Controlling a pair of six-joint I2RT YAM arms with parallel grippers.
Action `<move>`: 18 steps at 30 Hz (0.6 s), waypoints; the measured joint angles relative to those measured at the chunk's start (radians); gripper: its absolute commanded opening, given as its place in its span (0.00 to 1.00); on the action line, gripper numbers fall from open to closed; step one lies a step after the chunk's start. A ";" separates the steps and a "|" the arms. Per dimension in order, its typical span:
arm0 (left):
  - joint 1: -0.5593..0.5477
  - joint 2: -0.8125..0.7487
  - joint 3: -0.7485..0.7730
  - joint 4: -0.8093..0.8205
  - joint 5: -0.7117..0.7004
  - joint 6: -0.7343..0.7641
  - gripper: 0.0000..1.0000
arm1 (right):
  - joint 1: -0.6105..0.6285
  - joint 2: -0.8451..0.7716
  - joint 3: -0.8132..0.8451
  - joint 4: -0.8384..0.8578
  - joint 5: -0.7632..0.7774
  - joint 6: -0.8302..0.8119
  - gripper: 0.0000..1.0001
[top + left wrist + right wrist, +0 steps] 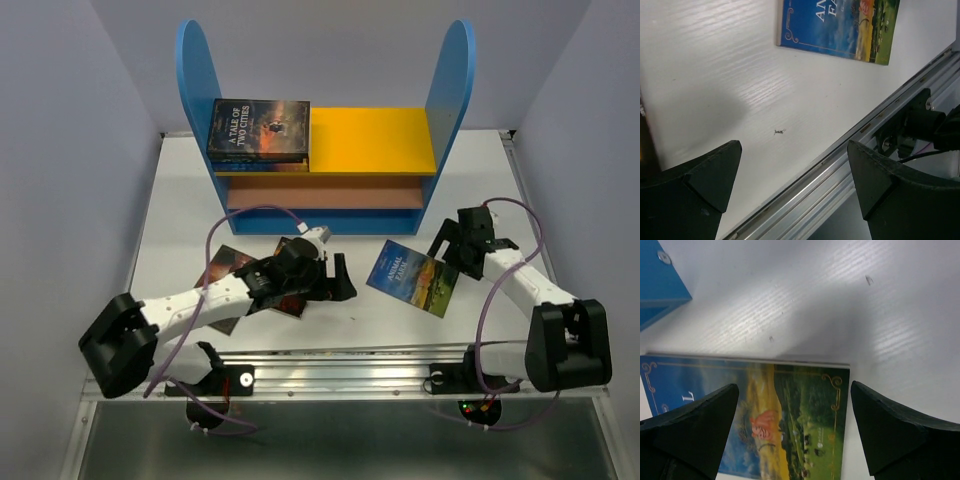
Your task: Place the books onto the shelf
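A stack of books sits on the yellow top board at the left end of the shelf, top cover dark with white lettering, so part of the job looks done. Not all of it, though: a blue-and-green book lies flat on the table just in front of the shelf's right half. Dark covers poke out from under the left arm, at least 2 by my read, the rest hidden. So I'd call it roughly midway, with 3 or so to go. Now the right gripper: it's just beside that blue-and-green book's far corner, and the wrist view shows its fingers spread wide with the cover lying below and between them. It holds nothing, and I can't make out any contact. Over to the left gripper: its fingers are spread wide too, over bare table next to the metal rail. It carries nothing, and the blue-and-green book is well ahead of its tips. Neither has a book in hand.
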State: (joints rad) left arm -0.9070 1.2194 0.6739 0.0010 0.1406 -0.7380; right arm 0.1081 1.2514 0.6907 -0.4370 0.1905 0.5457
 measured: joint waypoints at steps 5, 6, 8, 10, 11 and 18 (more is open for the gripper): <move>-0.056 0.165 0.079 0.067 0.034 0.029 0.98 | -0.056 0.129 0.013 0.120 -0.061 -0.010 1.00; -0.061 0.188 0.096 0.085 0.042 0.035 0.96 | -0.060 0.143 0.018 0.134 -0.068 -0.013 1.00; -0.073 0.247 0.138 0.111 0.066 0.045 0.93 | -0.076 0.175 0.024 0.168 -0.094 -0.015 1.00; -0.082 0.316 0.187 0.143 0.093 0.054 0.87 | -0.082 0.188 0.025 0.184 -0.112 -0.016 1.00; -0.087 0.341 0.201 0.153 0.101 0.057 0.86 | -0.082 0.188 0.025 0.186 -0.122 -0.016 1.00; -0.102 0.503 0.264 0.182 0.154 0.077 0.53 | -0.084 0.116 -0.050 0.241 -0.262 -0.018 0.98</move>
State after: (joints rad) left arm -1.0088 1.7226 0.9375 0.1829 0.2947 -0.6605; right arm 0.0242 1.3674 0.6403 -0.1955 -0.0715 0.5278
